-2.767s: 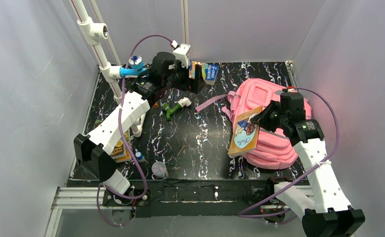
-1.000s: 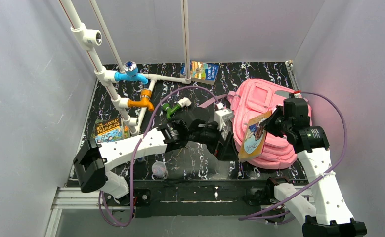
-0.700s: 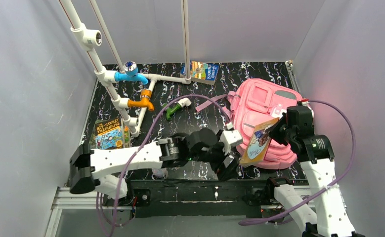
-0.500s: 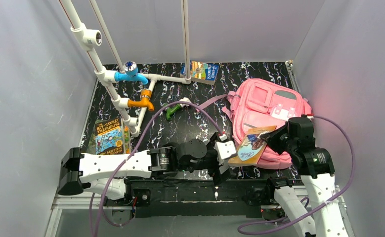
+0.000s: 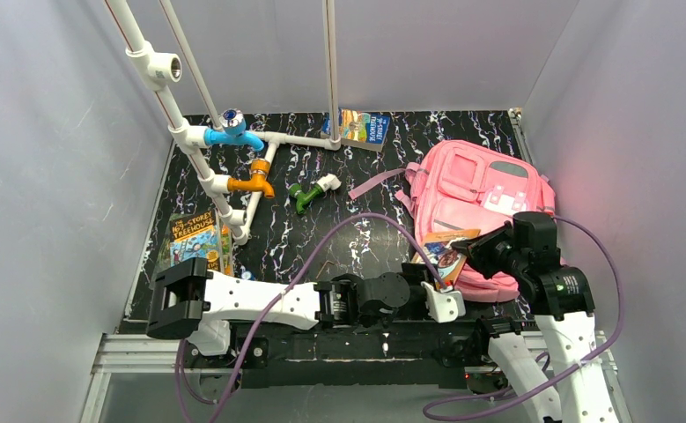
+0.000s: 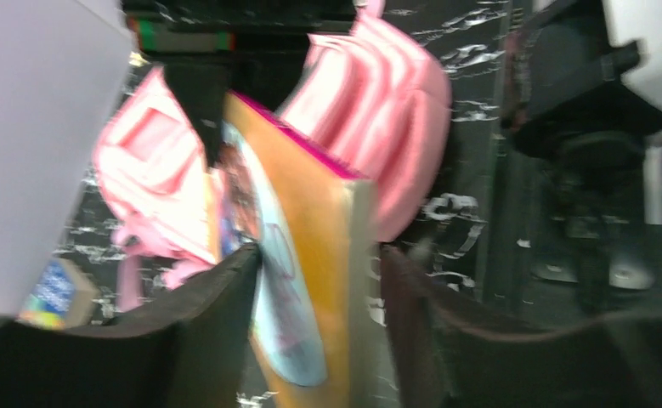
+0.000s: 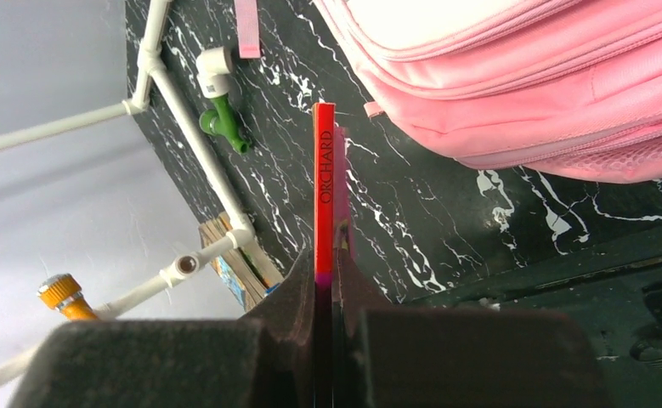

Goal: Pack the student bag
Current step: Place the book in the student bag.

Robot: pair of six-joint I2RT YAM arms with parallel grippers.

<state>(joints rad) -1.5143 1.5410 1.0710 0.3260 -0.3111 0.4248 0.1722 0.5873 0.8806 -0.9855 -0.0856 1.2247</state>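
Right wrist view: thin red-spined picture book (image 7: 324, 170), pinched tight along one edge by the right gripper (image 7: 327, 272). Left gripper (image 6: 317, 255): jaws parted, straddling the book's other end, not yet clamped. Advice: close the left jaws square on the covers before the right releases. Large pink fabric backpack (image 5: 484, 185): lying flat just beyond the book; no opening shows, contents unseen.

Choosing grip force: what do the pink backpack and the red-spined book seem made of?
Pink backpack: likely soft matte fabric, shown by stitched seams and padded bulges. Book: probably paper with a card cover, thin and flat, with printed spine lettering; finish unclear.
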